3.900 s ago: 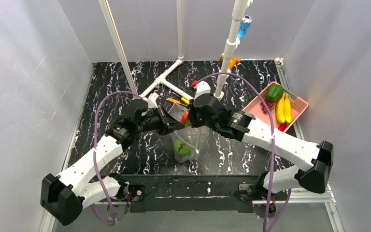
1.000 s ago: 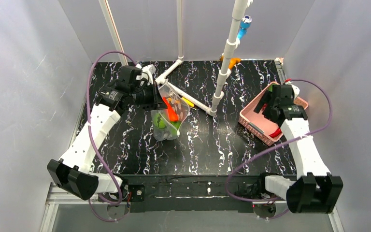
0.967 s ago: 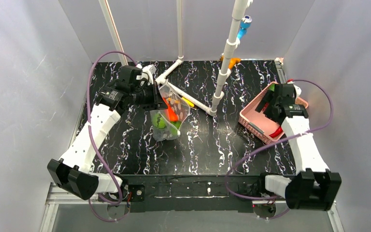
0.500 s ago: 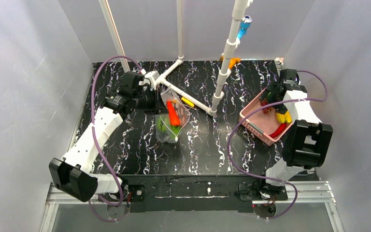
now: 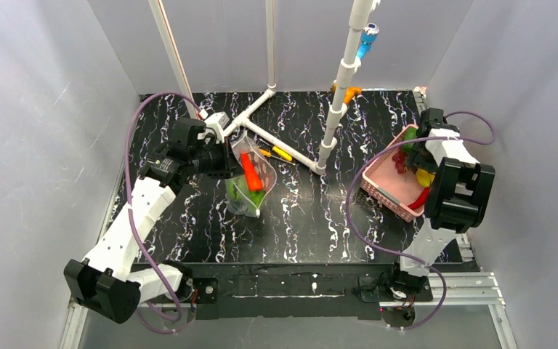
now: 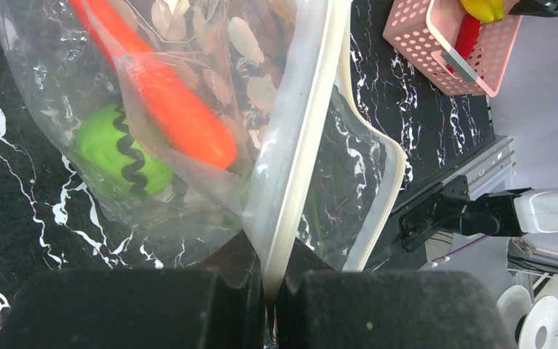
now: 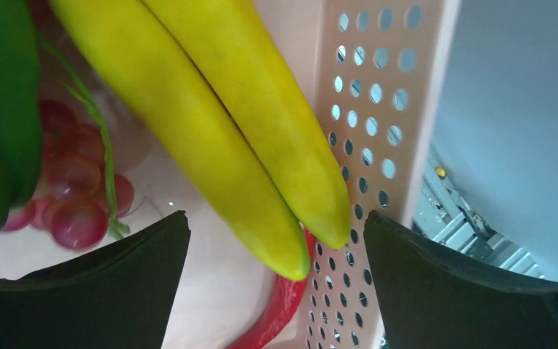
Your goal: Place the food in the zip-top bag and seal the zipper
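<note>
The zip-top bag (image 5: 251, 185), clear with white dots, hangs from my left gripper (image 5: 221, 161), which is shut on the zipper (image 6: 301, 153) at the mouth edge. Inside the bag lie an orange carrot (image 6: 182, 116) and a green round fruit (image 6: 120, 149). My right gripper (image 7: 276, 240) is open over the pink basket (image 7: 385, 94), its fingers either side of the tips of two yellow bananas (image 7: 225, 123). Under them lies a red pepper (image 7: 283, 305), with dark red grapes (image 7: 73, 196) and a green pepper (image 7: 0, 109) to the left.
The pink basket (image 5: 392, 190) sits tilted at the table's right edge, close to the wall. A white pipe frame (image 5: 290, 149) lies behind the bag, with an upright post (image 5: 338, 87). Small yellow and orange-handled tools (image 5: 276, 153) lie beside the pipe.
My right arm has left the bag, swung to the basket and folded in tighter, its open gripper now down over the bananas. My left gripper has drawn the bag slightly leftward and farther away.
</note>
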Controlling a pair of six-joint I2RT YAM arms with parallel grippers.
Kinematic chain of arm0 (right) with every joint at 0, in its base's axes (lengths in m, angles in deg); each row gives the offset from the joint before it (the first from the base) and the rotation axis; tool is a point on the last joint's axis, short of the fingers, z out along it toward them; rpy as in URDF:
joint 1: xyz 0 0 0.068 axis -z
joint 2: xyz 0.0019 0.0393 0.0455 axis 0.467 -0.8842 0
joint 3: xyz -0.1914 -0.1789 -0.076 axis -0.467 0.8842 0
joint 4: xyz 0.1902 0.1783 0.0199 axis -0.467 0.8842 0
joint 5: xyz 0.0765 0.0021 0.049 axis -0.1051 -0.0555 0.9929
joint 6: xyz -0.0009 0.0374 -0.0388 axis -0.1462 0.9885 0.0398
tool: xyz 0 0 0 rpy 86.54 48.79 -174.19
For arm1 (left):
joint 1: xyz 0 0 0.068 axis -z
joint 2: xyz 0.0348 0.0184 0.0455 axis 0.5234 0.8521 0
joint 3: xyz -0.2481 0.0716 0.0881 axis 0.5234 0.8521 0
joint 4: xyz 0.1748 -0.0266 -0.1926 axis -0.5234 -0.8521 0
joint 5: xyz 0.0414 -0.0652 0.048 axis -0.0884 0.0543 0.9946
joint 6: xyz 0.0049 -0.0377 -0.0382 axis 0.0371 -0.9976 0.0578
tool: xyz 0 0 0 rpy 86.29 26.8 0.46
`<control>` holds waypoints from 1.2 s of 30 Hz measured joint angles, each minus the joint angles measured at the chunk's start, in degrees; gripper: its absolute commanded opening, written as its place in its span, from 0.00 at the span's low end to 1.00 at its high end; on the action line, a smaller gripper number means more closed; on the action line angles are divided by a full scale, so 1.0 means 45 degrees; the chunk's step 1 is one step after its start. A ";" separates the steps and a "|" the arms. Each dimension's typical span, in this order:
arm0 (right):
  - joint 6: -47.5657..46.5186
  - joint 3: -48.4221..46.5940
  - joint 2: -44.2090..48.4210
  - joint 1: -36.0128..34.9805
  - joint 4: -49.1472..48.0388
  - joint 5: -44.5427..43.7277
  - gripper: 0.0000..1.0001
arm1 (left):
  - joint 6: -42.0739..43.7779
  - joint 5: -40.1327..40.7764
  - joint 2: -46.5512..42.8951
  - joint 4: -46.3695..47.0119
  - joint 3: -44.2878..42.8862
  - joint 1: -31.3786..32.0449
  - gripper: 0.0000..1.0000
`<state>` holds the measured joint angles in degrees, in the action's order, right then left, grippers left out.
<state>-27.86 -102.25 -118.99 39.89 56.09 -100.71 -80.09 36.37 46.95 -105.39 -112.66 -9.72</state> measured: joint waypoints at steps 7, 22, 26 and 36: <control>-0.0481 -0.0792 -0.1982 -0.0170 0.0403 -0.0282 0.95 | -0.0058 -0.0267 0.0005 0.0214 0.0121 -0.0010 0.00; -0.0661 0.0219 -0.0763 -0.1069 0.0520 0.0641 0.40 | -0.0194 -0.0568 0.0223 0.0306 0.0146 -0.0262 0.00; -0.0447 0.0772 0.0729 -0.1268 0.0476 0.1263 0.38 | -0.0199 -0.0622 0.0389 0.0379 0.0151 -0.0262 0.00; 0.0015 0.2259 0.3201 -0.1258 0.0194 0.3065 0.34 | -0.0243 -0.0729 0.0699 0.0554 0.0277 -0.0262 0.00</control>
<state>-27.80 -92.09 -104.58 34.23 56.96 -86.92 -81.18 33.09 50.09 -102.90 -111.42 -10.90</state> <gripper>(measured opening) 0.730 0.007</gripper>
